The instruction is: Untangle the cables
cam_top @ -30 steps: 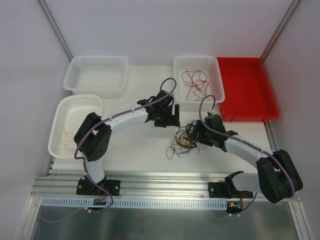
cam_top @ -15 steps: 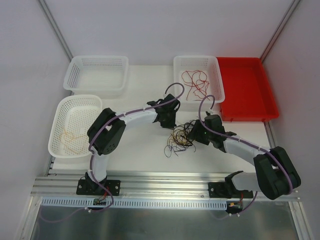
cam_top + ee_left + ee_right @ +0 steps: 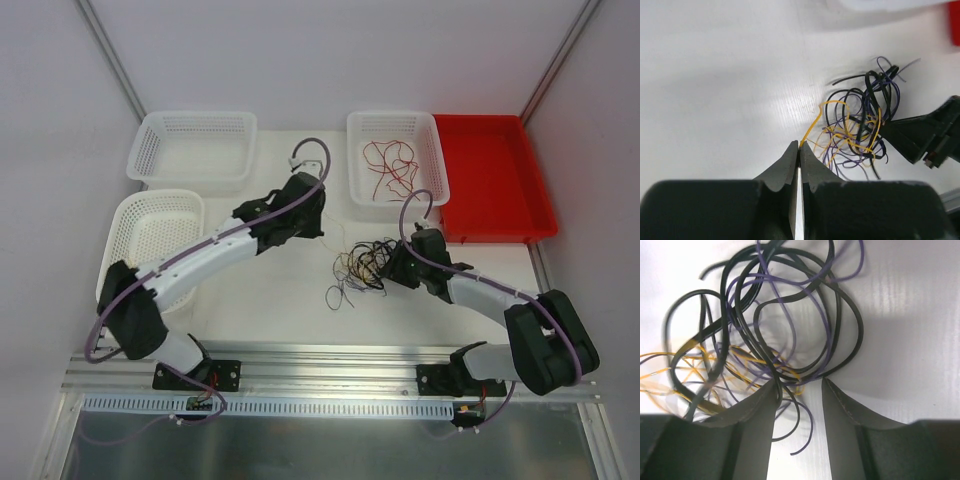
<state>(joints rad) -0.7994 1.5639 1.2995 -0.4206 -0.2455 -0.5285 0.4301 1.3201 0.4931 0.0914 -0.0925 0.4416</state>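
From above, a tangle [image 3: 360, 268] of black, purple and yellow cables lies on the white counter [image 3: 270, 295], near its middle, in front of a white basket [image 3: 432, 150] that holds loose red cables [image 3: 388, 163]. A red tray [image 3: 497, 185] sits just right of that basket. Two more white baskets stand at the left, one at the back [image 3: 195, 150] and one nearer [image 3: 135, 235]. The left arm [image 3: 215, 245] stretches diagonally across the near left basket, and its end is just left of the tangle. The right arm [image 3: 480, 292] comes in from the right, and its end reaches the tangle's right side.

At the left wrist, the left fingers [image 3: 787, 165] are pressed together. Their tips pinch partway along a yellow cable [image 3: 813, 124], which rises from the tips and curves right into the tangle. The rest of the heap lies on the counter up and to the right, with black loops over thin purple and yellow strands. The dark tip of the other arm touches its right edge.

At the right wrist, the right fingers [image 3: 757, 415] stand spread, with a clear gap between them. Black loops [image 3: 852, 325] and purple strands [image 3: 812, 297] lie right at their tips. One black and one purple strand trail down into the gap, beside the left finger. Blurred yellow strands lie to the left. Nothing is clamped.
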